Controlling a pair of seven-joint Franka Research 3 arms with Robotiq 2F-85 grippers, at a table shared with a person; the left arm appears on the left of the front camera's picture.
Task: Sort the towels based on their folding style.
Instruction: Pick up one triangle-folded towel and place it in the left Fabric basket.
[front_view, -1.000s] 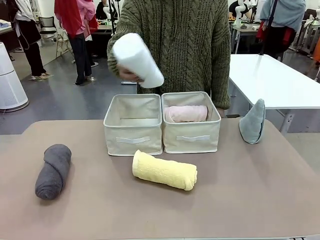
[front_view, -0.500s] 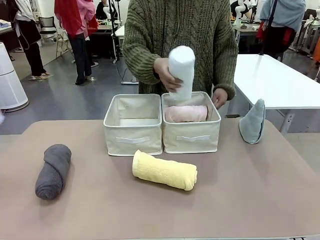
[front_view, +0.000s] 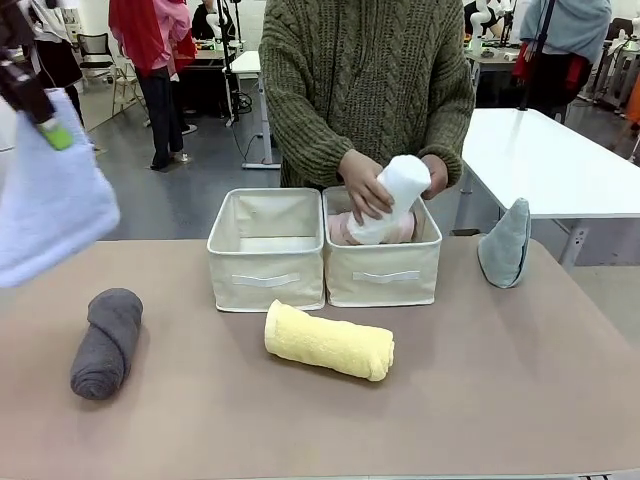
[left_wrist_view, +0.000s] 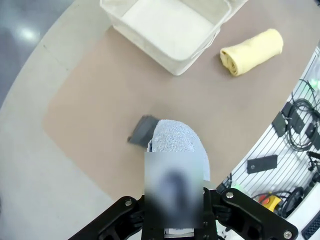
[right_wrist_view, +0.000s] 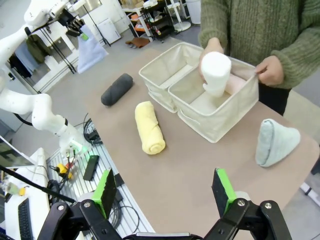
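My left claw (front_view: 50, 130) grips the light blue towel (front_view: 45, 205), high above the table's (front_view: 480, 400) left end. My right claw (right_wrist_view: 163, 187) gapes wide, holding nothing. A person's hand (front_view: 365, 185) holds the white roll (front_view: 395, 195) tilted in the right bin (front_view: 385, 275), over the pink roll (front_view: 405, 232). The yellow roll (front_view: 328, 342) lies before the bins, the dark grey roll (front_view: 105, 342) left, the grey-blue cone (front_view: 505, 245) far right.

My light blue towel (left_wrist_view: 172, 142) is fuzzy, loopy terry, same as the yellow towel (front_view: 328, 341). The bins (front_view: 265, 270) look like matt woven fabric, the table (front_view: 480, 380) is smooth and matt, and the sweater (front_view: 365, 70) is chunky cable knit.
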